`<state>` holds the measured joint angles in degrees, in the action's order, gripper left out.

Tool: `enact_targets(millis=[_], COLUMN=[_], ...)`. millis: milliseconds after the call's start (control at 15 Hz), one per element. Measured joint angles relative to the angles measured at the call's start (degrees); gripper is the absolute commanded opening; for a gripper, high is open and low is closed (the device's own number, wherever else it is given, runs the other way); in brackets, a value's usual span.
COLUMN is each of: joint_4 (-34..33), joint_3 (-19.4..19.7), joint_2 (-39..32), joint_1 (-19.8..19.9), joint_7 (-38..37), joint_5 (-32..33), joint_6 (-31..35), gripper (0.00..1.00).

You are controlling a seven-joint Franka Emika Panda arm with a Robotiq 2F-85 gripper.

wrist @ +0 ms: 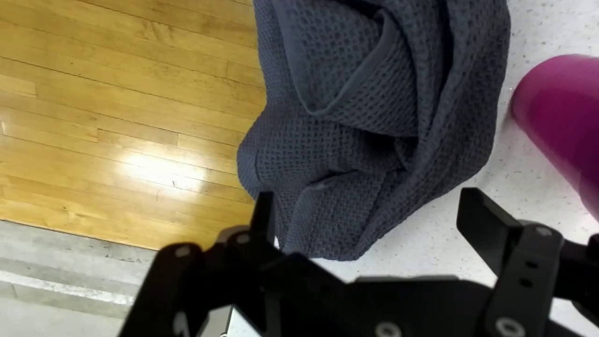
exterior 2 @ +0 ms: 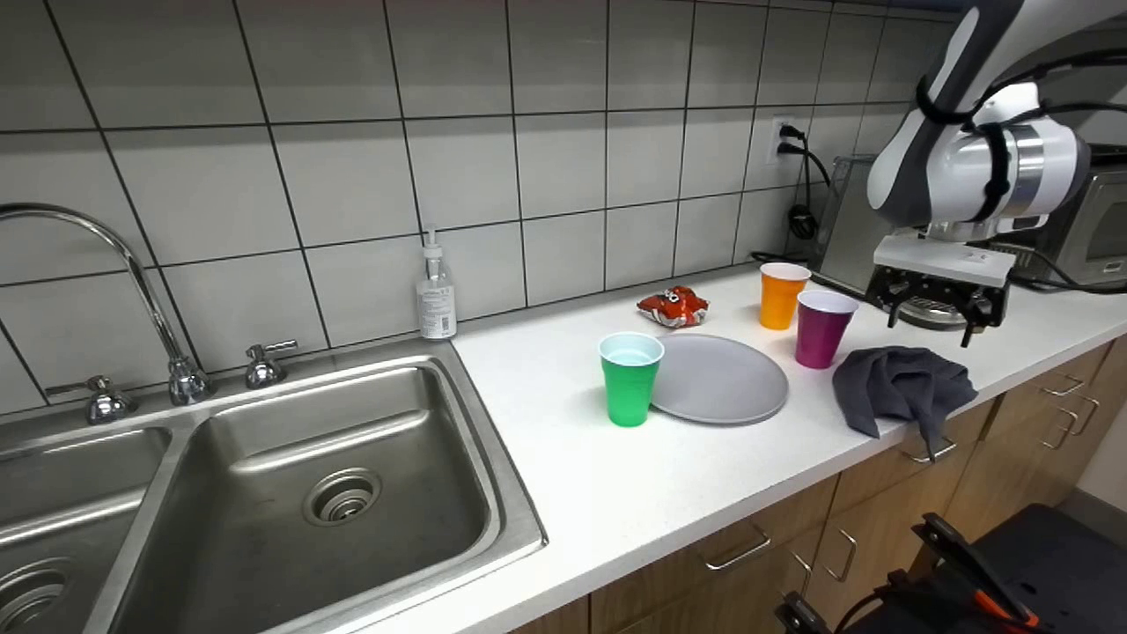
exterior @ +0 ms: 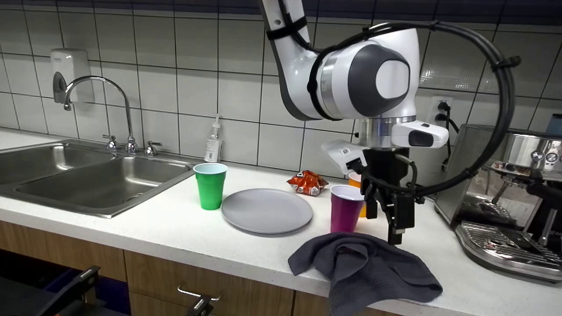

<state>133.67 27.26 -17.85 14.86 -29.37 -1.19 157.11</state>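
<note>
Towel (exterior: 373,267) sags over the front edge of the counter (exterior: 162,224), where nothing supports that part, the rest bunched beside the purple cup (exterior: 344,213), while I hold the gripper (exterior: 383,224) raised nearby, fingers (wrist: 484,227) spread wide and empty, presumably leaving room for cloth.

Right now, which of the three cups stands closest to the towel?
The purple cup, beside the towel; the orange cup and green cup stand farther away.

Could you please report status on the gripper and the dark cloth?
Gripper open, empty. Dark cloth rumpled, partly hanging over counter edge. Purple cup close beside it, possibly in the way.
</note>
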Motion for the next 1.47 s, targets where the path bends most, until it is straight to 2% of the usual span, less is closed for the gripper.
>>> enact_targets(millis=[667, 1067, 1467], joint_4=[3.19, 2.86, -0.02], joint_3=[0.52, -1.06, -2.78], joint_2=[8.27, 8.43, 5.80], joint_1=[-1.48, -3.53, -3.79], joint_7=[0.35, 0.01, -0.65], joint_5=[5.08, 5.95, 5.06], joint_6=[-0.26, -0.91, -2.22], gripper=[1.00, 1.00, 1.00])
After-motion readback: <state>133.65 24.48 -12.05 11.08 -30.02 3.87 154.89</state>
